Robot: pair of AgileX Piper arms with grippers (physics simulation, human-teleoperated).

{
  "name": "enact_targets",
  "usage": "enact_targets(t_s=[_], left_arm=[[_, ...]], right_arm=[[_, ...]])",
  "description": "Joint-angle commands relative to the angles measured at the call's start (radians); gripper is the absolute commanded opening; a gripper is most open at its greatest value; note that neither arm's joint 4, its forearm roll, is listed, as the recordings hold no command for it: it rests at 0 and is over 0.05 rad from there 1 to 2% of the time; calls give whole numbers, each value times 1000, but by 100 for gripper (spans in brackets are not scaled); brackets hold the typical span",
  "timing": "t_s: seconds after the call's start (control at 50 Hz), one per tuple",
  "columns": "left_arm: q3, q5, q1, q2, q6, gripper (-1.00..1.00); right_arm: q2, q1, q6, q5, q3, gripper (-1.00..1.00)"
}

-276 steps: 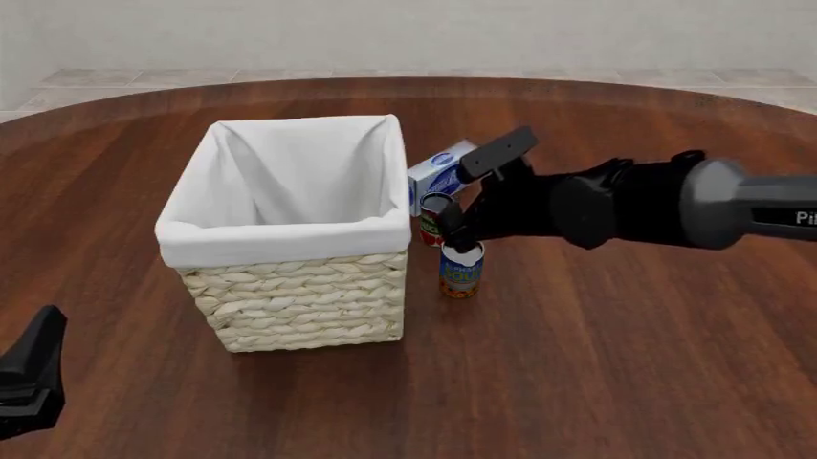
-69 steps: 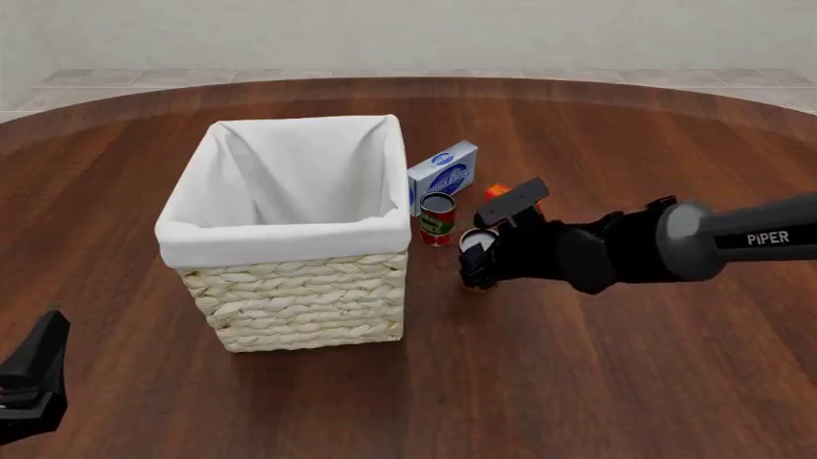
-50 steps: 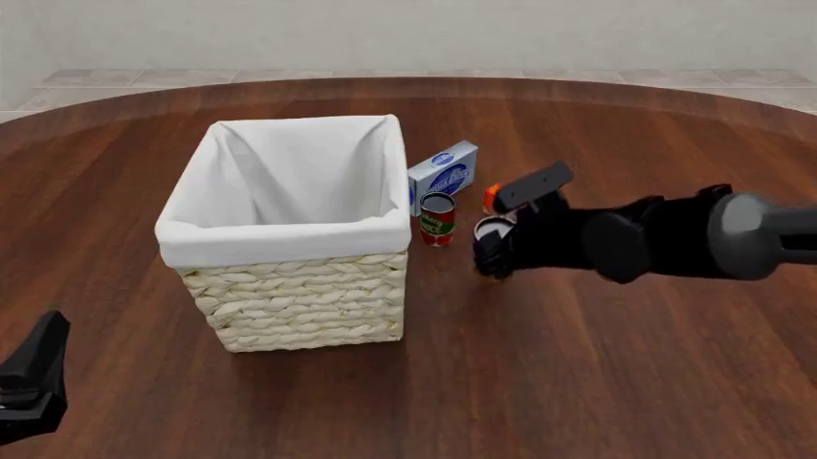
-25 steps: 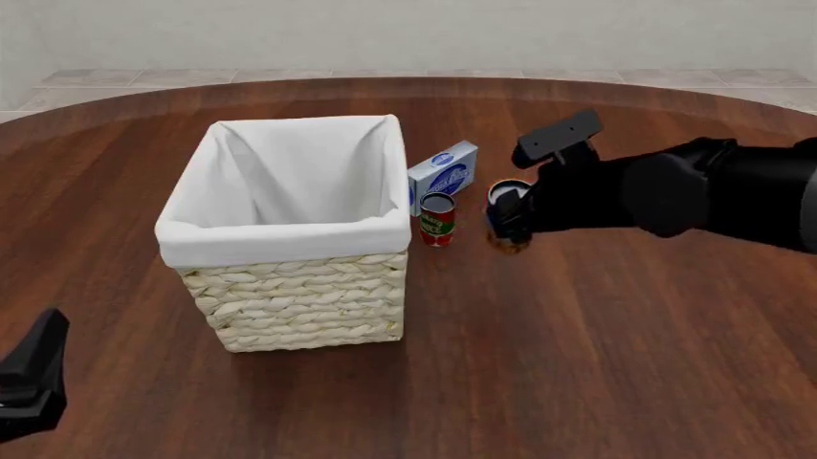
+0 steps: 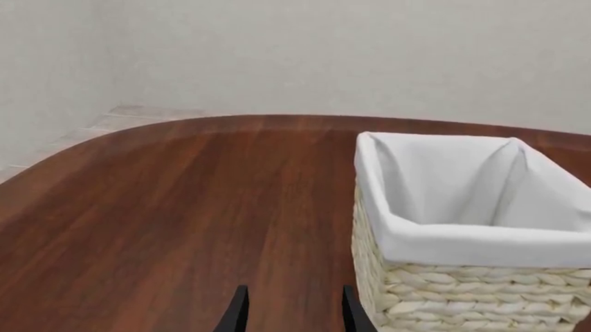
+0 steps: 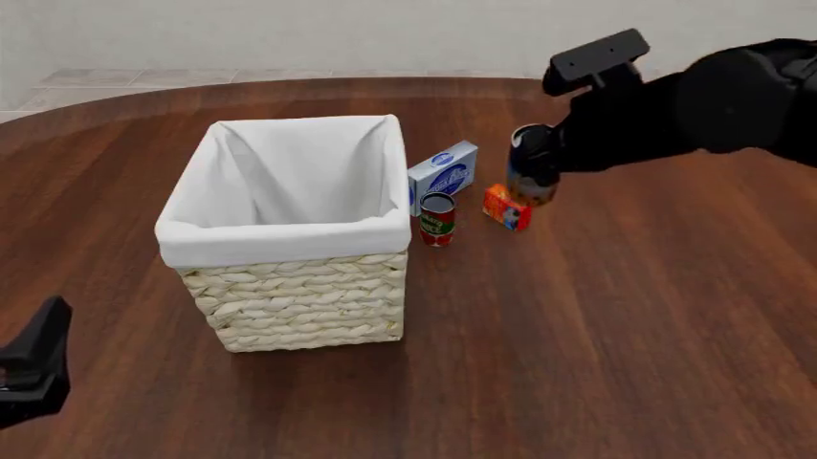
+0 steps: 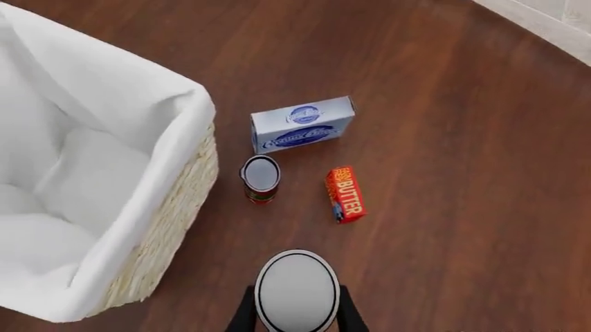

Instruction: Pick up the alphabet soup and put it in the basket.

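Alphabet soup [image 6: 531, 178] is pinched in my right gripper [image 7: 295, 315], aloft over the desk [image 6: 613, 325], right of the basket [image 6: 291, 239]. I'd carry it level above the liner, then lower before releasing.

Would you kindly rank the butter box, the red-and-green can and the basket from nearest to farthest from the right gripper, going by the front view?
1. Butter box, just below the right gripper.
2. Red-and-green can, farther left.
3. Basket, leftmost.
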Motion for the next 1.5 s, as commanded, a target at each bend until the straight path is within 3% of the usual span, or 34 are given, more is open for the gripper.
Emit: enact_targets(t_s=[0.02, 0.46, 0.68, 0.98, 1.5], left_arm=[[0, -70, 0, 68, 1, 100], [0, -100, -7, 105, 1, 100], [0, -69, -15, 71, 4, 100], [0, -141, -19, 140, 5, 100], [0, -167, -28, 168, 2, 100]], right_arm=[[-23, -24, -10, 121, -141, -100], [71, 2, -1, 338, -473, -100], [137, 46, 23, 363, -578, -100], [224, 141, 56, 392, -718, -100], [336, 250, 132, 374, -828, -100]])
